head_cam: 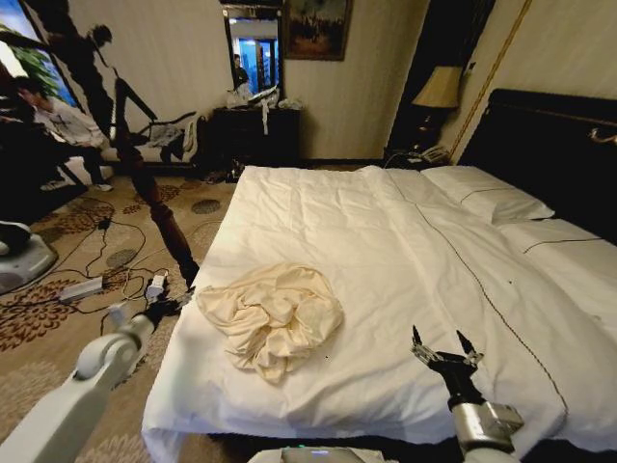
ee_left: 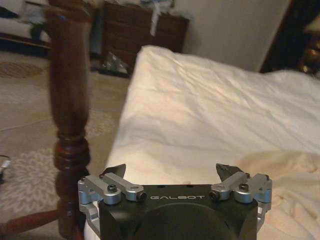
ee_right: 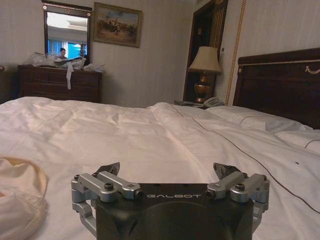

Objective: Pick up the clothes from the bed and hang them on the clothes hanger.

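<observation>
The clothes (head_cam: 277, 321), a crumpled cream shirt, lie on the white duvet of the bed (head_cam: 386, 241) near its front left corner. My left gripper (head_cam: 176, 303) hovers open at the bed's left edge, just left of the shirt. In the left wrist view its fingers (ee_left: 171, 173) are spread, with the shirt (ee_left: 285, 190) off to one side. My right gripper (head_cam: 443, 345) is open above the duvet, to the right of the shirt and clear of it. The right wrist view shows it (ee_right: 167, 171) low over the bed with the shirt (ee_right: 20, 195) at the edge. The clothes hanger is the dark wooden stand at the bed's left.
A dark wooden coat stand (head_cam: 154, 207) (ee_left: 70, 110) rises from the carpet beside the bed's left edge, close to my left gripper. Cables and power bricks (head_cam: 87, 286) litter the floor. Pillows (head_cam: 487, 198) and a dark headboard (head_cam: 549, 145) are at right, and a dresser (head_cam: 253, 135) stands behind.
</observation>
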